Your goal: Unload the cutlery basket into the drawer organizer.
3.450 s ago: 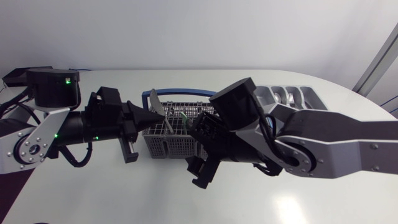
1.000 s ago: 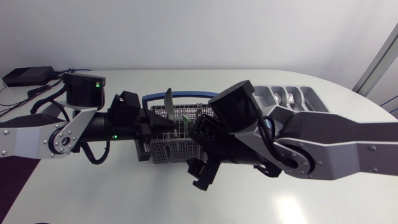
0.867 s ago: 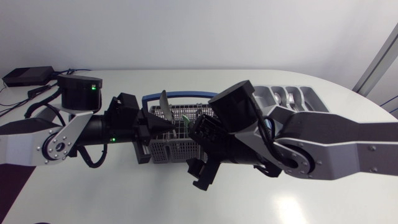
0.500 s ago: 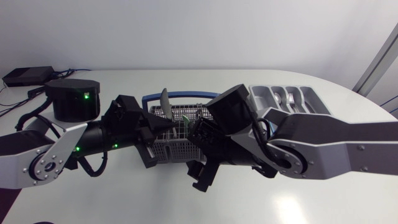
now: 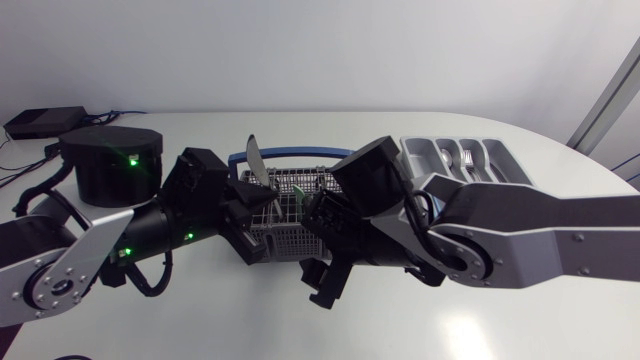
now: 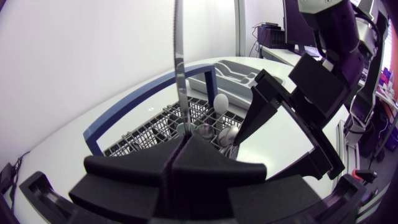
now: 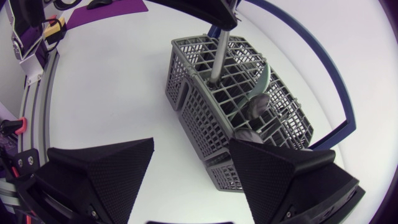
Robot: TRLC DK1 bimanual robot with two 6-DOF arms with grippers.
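Observation:
The grey mesh cutlery basket [image 5: 278,232] with its blue hoop handle [image 5: 290,152] stands mid-table. My left gripper [image 5: 262,197] is above the basket's left part, shut on a silver table knife [image 5: 252,160] that stands upright, blade up; the left wrist view shows the knife [image 6: 178,68] edge-on rising from the gripper [image 6: 174,152]. In the right wrist view the knife's lower end [image 7: 217,62] is over a basket compartment [image 7: 186,68]. My right gripper [image 5: 314,247] is open at the basket's front right, with the basket ahead of its fingers [image 7: 99,168]. The grey drawer organizer [image 5: 462,156] lies at the back right.
Spoons [image 7: 255,106] and a green-handled piece [image 7: 265,79] remain in the basket's far compartments. My right arm's thick links [image 5: 520,235] lie across the table's right half, between basket and organizer. A black box [image 5: 40,122] sits at the far left edge.
My left arm has moved slightly to the right and the knife has shifted slightly right with it. The right arm has barely moved.

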